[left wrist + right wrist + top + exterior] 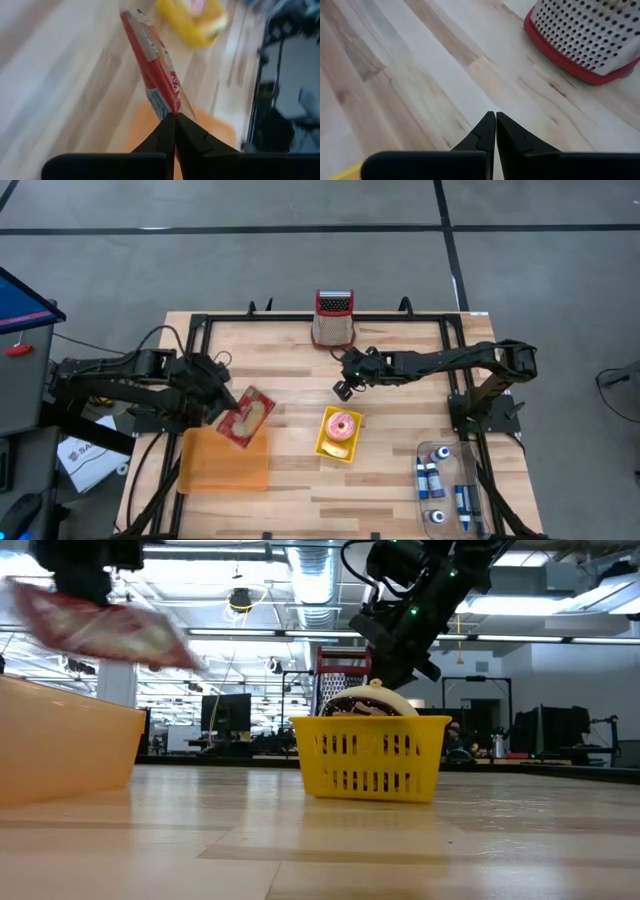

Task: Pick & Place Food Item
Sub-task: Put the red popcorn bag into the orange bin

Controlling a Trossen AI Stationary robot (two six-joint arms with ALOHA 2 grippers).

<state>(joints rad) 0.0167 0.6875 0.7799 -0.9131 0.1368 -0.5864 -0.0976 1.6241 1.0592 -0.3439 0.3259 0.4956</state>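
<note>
A flat red-and-tan snack packet hangs in the air over the left part of the table, above the far right corner of an orange bin. My left gripper is shut on it. A pink-frosted doughnut lies in a small yellow basket at mid-table. My right gripper is shut on nothing, raised above the wood between the yellow basket and a red-and-white box grater at the far edge. My left gripper pinches the packet's left long side, near its middle, between the two fingertips. The fingers slant down from the table's left and point across the packet. The packet sticks out beyond the fingers, lifted clear of table and bin.
A clear tray with several small bottles stands at the near right corner. Black frame rails run along the table's edges. Bare wood lies between the orange bin and the yellow basket.
</note>
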